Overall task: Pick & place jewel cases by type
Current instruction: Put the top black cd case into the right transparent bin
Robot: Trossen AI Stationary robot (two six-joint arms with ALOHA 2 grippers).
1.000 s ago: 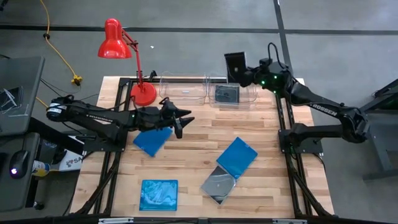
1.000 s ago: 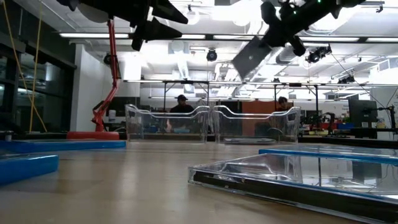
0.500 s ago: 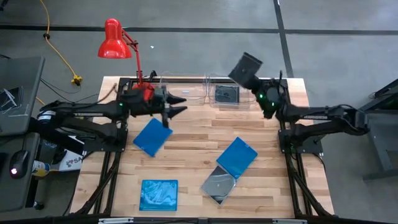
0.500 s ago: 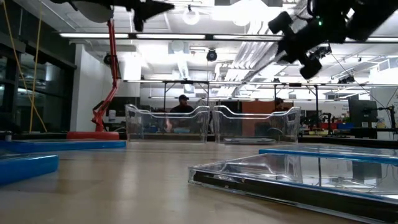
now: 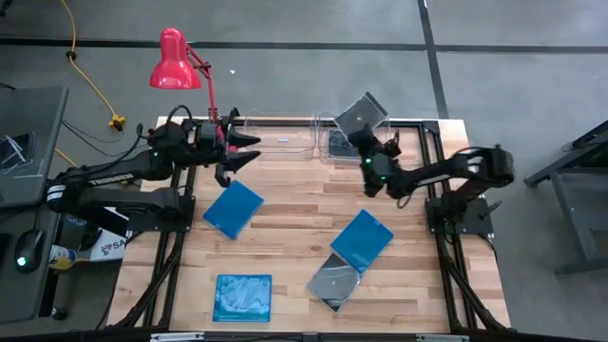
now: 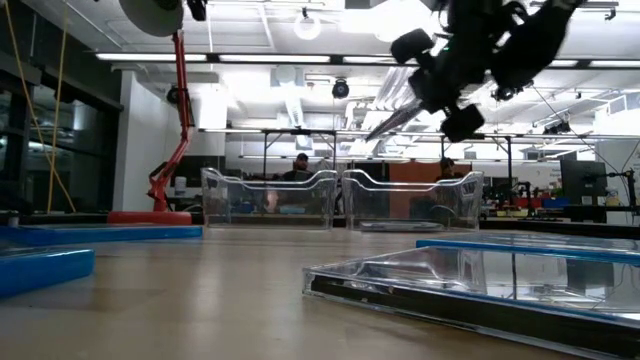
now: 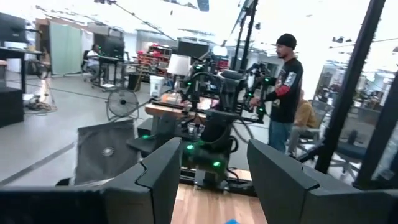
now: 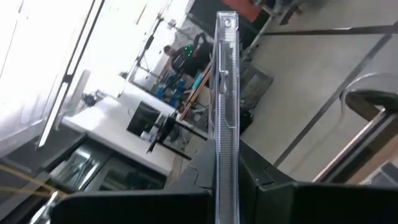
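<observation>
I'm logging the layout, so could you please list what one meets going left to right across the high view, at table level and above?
Red lamp → left claw, open → blue case → grey case held in the shut right claw.

hidden: dark case point(image 5: 334, 279) — partly under blue case point(image 5: 361, 239) | cut off: left arm point(image 6: 152, 12) — low view

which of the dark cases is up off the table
The dark case clamped in the right gripper, above the bins; the other two lie flat, one in a bin, one under a blue case.
</observation>
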